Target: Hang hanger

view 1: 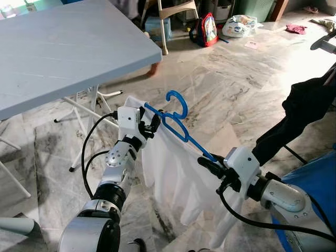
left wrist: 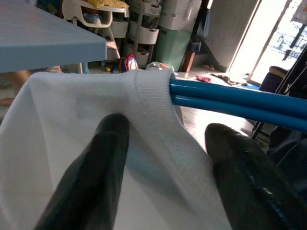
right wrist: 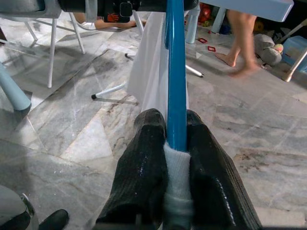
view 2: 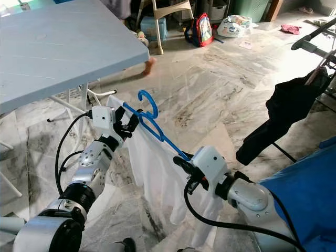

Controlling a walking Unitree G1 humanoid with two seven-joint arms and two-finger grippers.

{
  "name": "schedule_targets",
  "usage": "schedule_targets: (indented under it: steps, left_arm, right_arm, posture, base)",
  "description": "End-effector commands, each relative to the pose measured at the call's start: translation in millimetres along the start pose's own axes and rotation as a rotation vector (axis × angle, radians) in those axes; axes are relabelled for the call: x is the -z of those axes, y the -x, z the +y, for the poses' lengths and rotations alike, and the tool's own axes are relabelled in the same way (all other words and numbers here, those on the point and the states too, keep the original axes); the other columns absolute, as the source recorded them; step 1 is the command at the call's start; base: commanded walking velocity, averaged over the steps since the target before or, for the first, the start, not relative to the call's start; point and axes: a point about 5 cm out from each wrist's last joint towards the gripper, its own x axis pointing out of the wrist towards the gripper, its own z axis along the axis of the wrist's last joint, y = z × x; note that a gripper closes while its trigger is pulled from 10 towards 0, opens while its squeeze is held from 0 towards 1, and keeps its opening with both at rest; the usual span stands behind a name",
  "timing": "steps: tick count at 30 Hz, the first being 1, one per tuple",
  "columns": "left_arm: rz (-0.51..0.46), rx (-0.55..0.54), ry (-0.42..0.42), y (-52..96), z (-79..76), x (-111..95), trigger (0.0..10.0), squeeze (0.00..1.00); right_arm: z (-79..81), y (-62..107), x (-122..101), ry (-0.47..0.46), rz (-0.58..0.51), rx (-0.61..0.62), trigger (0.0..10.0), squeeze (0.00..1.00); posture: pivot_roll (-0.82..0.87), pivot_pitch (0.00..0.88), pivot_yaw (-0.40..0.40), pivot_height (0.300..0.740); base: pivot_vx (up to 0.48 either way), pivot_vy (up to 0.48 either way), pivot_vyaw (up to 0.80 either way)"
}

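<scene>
Blue hanger (view 1: pixel 176 124) hung in the air between the two arms, above the marble floor (view 1: pixel 220 89), carrying a white garment (view 1: pixel 173 173) that draped down from it. Its hook pointed upward, roughly midway between the grippers. The right gripper (view 1: pixel 210 164) held one end of the hanger, its two black fingers (right wrist: pixel 144 163) pinched tight on the blue bar and a fold of white cloth. The left gripper (view 1: pixel 150 127) was at the other end, up by the garment's shoulder; from its wrist the two fingers (left wrist: pixel 103 163) stood apart with white fabric lying between them, and the twin blue bars came out of the ribbed hem just beside. I could not tell whether those fingers actually gripped the cloth. A pale blue folding table (view 1: pixel 63 52) stood to the robot's left. A dark garment (view 1: pixel 302 113) hung from a rack on the right. A backpack (view 1: pixel 208 30) sat on the floor further back, and a person's bare legs (right wrist: pixel 237 38) stood near the table.
</scene>
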Motion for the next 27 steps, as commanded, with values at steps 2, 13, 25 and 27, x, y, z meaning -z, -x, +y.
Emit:
schedule_targets:
  steps: [2, 13, 25, 27]
  left_arm:
    - [-0.009, 0.012, -0.009, -2.6, 1.6, -4.4, 0.0, 0.00]
    - [0.014, 0.070, -0.004, -1.9, -5.9, 1.4, 0.0, 0.00]
    - [0.020, 0.008, -0.038, -0.8, 6.1, -1.2, 0.0, 0.00]
    - [0.016, 0.002, -0.038, -0.5, 7.5, -1.8, 0.0, 0.00]
  right_arm:
    - [-3.3, 0.6, -12.9, 0.038, -0.056, 0.023, 10.0, 0.00]
    - [-7.7, -2.0, -16.3, 0.053, -0.068, 0.058, 10.0, 0.00]
    - [-9.0, 1.6, -15.0, 0.056, -0.056, 0.054, 10.0, 0.00]
    - [-10.2, 2.1, -14.6, 0.059, -0.054, 0.059, 10.0, 0.00]
  posture:
    - [-0.12, 0.174, 0.027, 0.740]
    - [-0.12, 0.173, 0.026, 0.740]
    - [-0.12, 0.169, 0.023, 0.740]
    - [-0.12, 0.168, 0.022, 0.740]
  base:
    - [0.000, 0.000, 0.00]
    - [0.000, 0.000, 0.00]
    - [0.000, 0.000, 0.00]
    - [0.000, 0.000, 0.00]
